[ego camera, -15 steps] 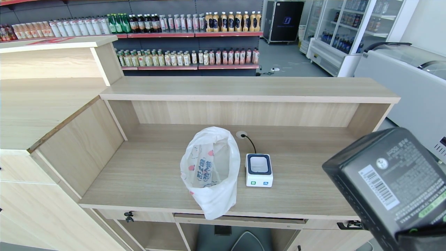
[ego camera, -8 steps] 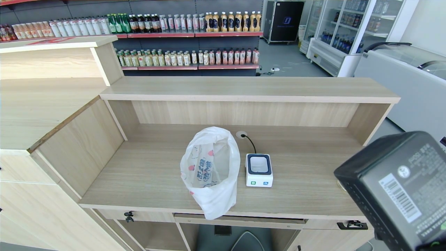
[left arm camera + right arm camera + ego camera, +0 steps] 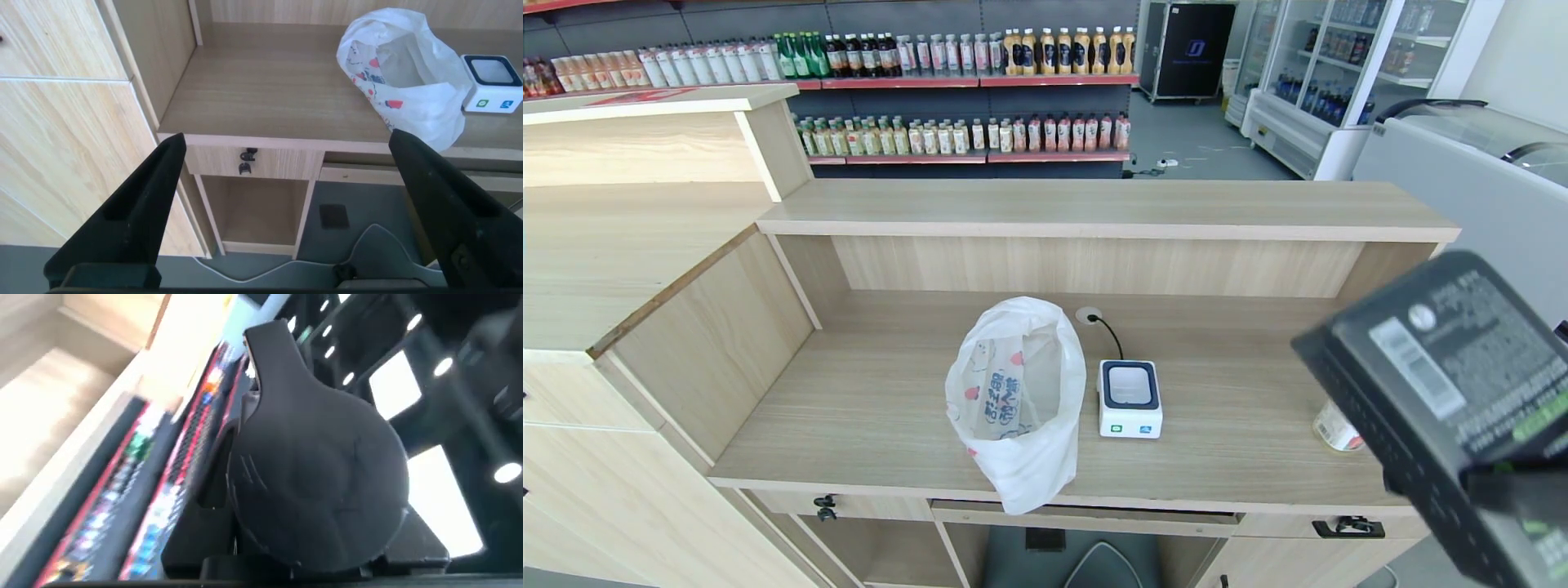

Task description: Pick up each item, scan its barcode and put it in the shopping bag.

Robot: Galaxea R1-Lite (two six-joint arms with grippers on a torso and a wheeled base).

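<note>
1. Right gripper (image 3: 1515, 487) is closed on a black packet (image 3: 1445, 384) and holds it in the air over the right end of the counter (image 3: 866, 408); the barcode label (image 3: 1417, 369) faces upward.
2. Left gripper (image 3: 286, 139) has its fingers wide apart with nothing between them; it hangs in front of the counter's left part.
3. White shopping bag (image 3: 1017, 400) stands open on the counter; the scanner (image 3: 1129, 398) is just beside it, on its right.
4. Small round container (image 3: 1334, 430) stands on the counter, partly hidden by the packet.
</note>
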